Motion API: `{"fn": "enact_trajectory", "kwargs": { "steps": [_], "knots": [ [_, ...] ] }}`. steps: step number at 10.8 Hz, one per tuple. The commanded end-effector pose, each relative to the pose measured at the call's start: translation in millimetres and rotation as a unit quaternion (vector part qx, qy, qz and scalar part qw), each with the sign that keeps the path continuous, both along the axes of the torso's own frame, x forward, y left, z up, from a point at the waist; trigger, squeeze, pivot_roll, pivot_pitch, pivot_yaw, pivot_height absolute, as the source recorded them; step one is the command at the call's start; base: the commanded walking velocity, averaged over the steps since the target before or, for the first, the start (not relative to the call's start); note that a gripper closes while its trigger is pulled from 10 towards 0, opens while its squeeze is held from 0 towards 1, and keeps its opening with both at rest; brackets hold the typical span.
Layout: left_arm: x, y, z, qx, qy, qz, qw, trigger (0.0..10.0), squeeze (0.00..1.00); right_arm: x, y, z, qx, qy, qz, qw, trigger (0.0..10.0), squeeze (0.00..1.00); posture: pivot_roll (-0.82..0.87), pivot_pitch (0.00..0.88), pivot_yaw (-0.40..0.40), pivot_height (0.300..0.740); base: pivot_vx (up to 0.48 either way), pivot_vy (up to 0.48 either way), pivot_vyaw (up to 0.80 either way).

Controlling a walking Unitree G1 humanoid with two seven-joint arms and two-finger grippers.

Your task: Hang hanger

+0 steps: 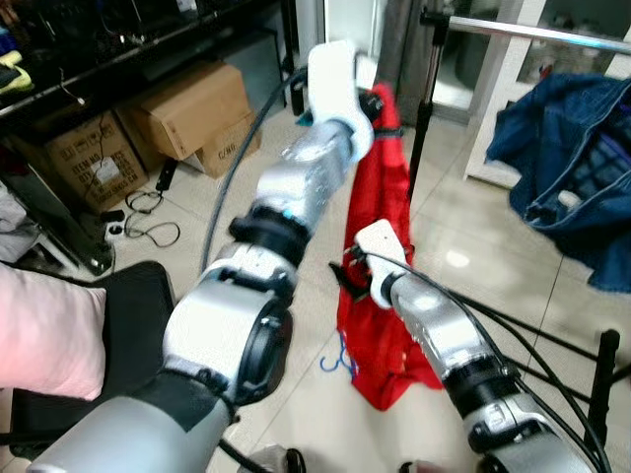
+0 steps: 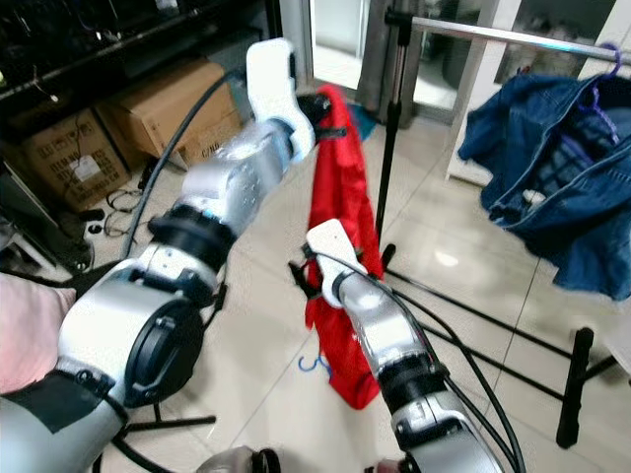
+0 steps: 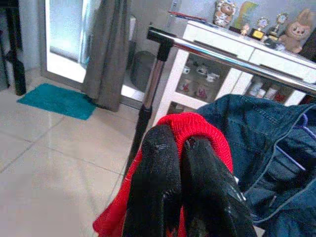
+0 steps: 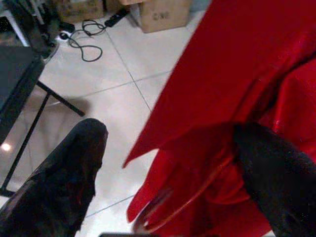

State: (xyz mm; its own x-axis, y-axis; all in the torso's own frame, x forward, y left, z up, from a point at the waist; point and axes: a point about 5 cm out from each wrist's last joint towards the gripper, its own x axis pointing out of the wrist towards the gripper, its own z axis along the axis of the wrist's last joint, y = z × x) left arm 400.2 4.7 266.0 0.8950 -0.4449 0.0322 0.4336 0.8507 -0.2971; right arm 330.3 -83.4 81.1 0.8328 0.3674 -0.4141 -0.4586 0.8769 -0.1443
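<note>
A: Left wrist view — the left gripper (image 3: 185,148) is clamped on the top of the red garment (image 1: 380,286), raised near the rail (image 1: 532,33).

B: And the right gripper (image 4: 163,163)?

A: Spread wide around the garment's lower folds. Its hanger's hook shows below.

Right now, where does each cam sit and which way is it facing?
Left eye: head, looking down-forward; both arms, red garment, rail.
Right eye: same head, same scene; denim jacket on the rail.
Left wrist: along the left gripper, shut on the garment's top, toward the rail.
Right wrist: along the open right gripper, garment between fingers, floor beyond.
All share the garment.
</note>
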Motion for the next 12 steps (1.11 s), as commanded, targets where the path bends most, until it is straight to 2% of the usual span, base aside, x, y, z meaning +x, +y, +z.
{"fn": "enact_trajectory", "kwargs": {
  "steps": [1, 6, 7, 9, 11, 12],
  "knots": [
    [0.9, 0.4, 12, -0.013, -0.02, 0.008, 1.0, 0.0, 0.0, 0.2, 1.4, -1, -0.004, 0.008, -0.008, 1.0, 10.0, 1.0, -0.03, 0.121, 0.134, 0.74, 0.0, 0.0, 0.0],
    [-0.2, -4.5, 28, -0.043, -0.027, 0.003, 0.999, 0.0, 0.0, -2.0, 0.2, -18, -0.008, 0.032, -0.035, 0.999, 10.0, 1.0, -0.03, 0.13, 0.131, 0.74, 0.0, 0.0, 0.0],
    [-0.6, -5.7, 30, -0.045, -0.028, 0.002, 0.999, 0.0, 0.0, 0.3, 0.5, -16, 0.0, 0.026, -0.042, 0.999, 10.0, 0.0, -0.03, 0.13, 0.131, 0.74, 0.0, 0.0, 0.0],
    [-1.0, -7.0, 30, -0.045, -0.027, 0.003, 0.999, 0.0, 0.0, 2.8, 3.3, -11, 0.008, 0.012, -0.054, 0.998, 10.0, 0.0, -0.02, 0.138, 0.131, 0.74, 0.0, 0.0, 0.0],
    [-1.8, -9.6, 30, -0.047, -0.021, 0.005, 0.999, 0.0, 0.0, 3.0, 15.4, -3, 0.062, 0.007, -0.048, 0.997, 10.0, 0.0, -0.01, 0.148, 0.137, 0.74, 0.0, 0.0, 0.0],
    [-3.3, -13.2, 31, -0.053, -0.019, 0.002, 0.998, 0.0, 0.0, 3.1, 17.6, -4, 0.06, 0.009, -0.05, 0.997, 10.0, 0.0, -0.01, 0.154, 0.14, 0.74, 0.0, 0.0, 0.0]
  ]
}}
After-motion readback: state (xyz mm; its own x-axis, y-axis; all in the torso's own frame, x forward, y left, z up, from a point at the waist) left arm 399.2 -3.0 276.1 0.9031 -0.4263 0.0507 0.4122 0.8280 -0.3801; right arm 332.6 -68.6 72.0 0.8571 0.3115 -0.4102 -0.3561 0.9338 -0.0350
